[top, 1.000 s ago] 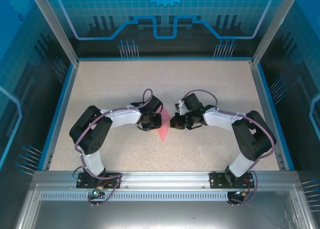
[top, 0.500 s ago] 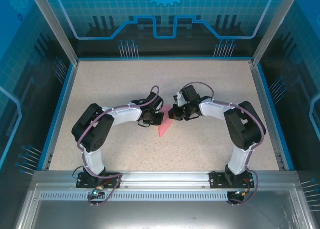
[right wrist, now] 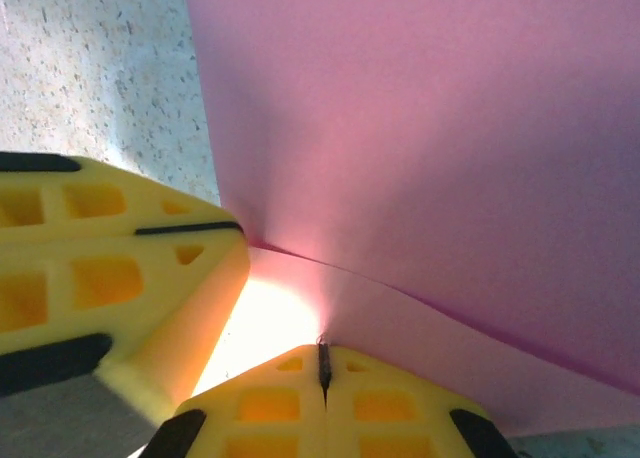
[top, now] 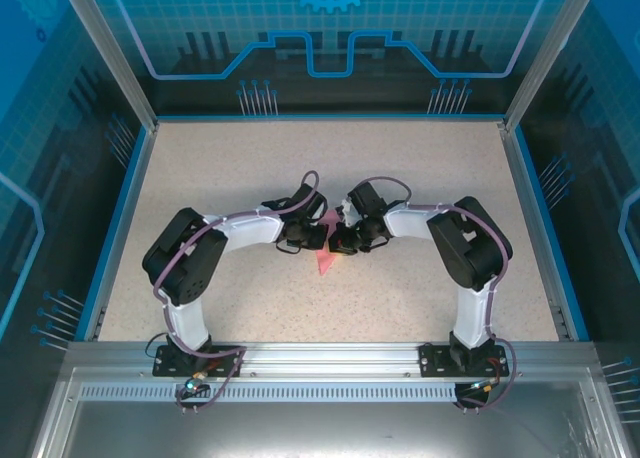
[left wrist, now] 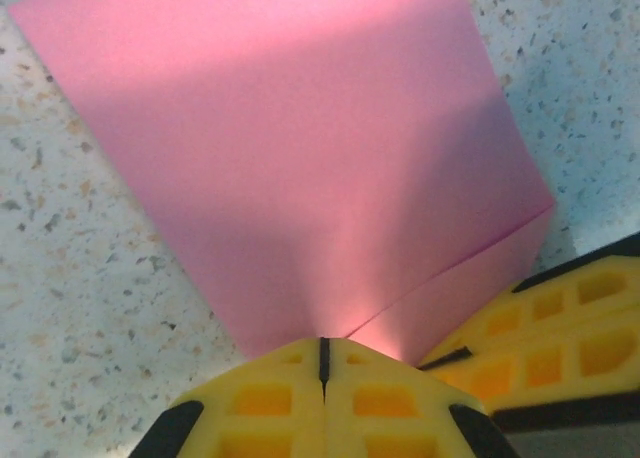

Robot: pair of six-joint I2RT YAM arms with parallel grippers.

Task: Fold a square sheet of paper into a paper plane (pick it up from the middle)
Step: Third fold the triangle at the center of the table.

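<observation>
Clamping the folded pink paper (left wrist: 300, 148), left claw (left wrist: 323, 350) and right claw (right wrist: 323, 358) sit just beside each other, jaws together.

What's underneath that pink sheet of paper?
The speckled table shows around the pink paper and presumably runs beneath. The sheet is opaque, so anything lying under it is hidden.

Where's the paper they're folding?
Look at the middle of the speckled table, where the left arm and right arm meet. The pink paper is there, gripped by the left gripper and right gripper; nothing else on the table is pink.
</observation>
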